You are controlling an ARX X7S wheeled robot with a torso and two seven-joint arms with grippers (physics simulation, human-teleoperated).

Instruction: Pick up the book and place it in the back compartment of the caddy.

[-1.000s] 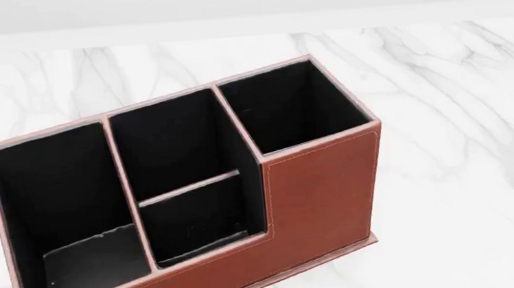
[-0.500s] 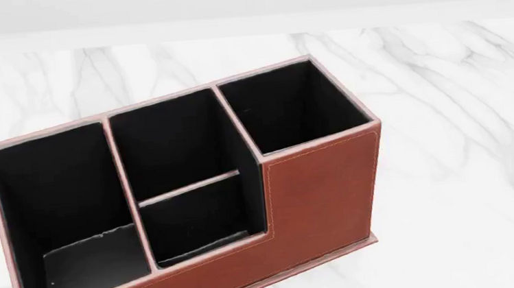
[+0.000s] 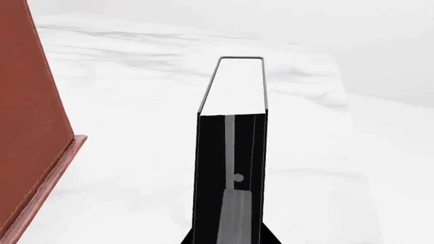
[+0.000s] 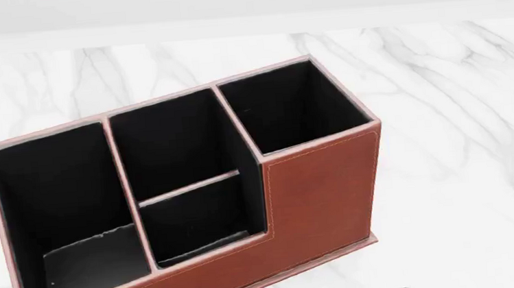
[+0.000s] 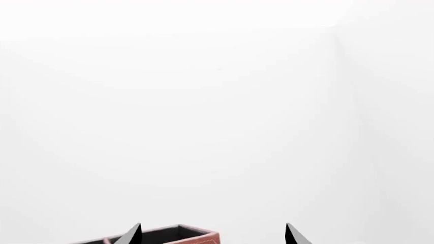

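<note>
A: What's the biggest thing in sight?
B: The white marbled surface (image 4: 459,135). On it stands the caddy (image 4: 316,194), red-brown with pale stitched rims and black lining, its tall end cell toward the head view's right.

A: And the back compartment?
B: The back compartment (image 4: 194,218) is the tall end cell toward the head view's right. Only black lining shows inside it.

A: Where's the book?
B: The book (image 3: 230,152) stands out from the left gripper (image 3: 230,236) in the left wrist view, black covers with white page edges, beside the caddy's outer wall but not touching it. Its jaws are closed on the book's lower end.

A: The right one?
B: The right gripper (image 5: 211,235) shows two dark fingertips (image 5: 133,236) well apart with nothing between them, the caddy's rim below.
</note>
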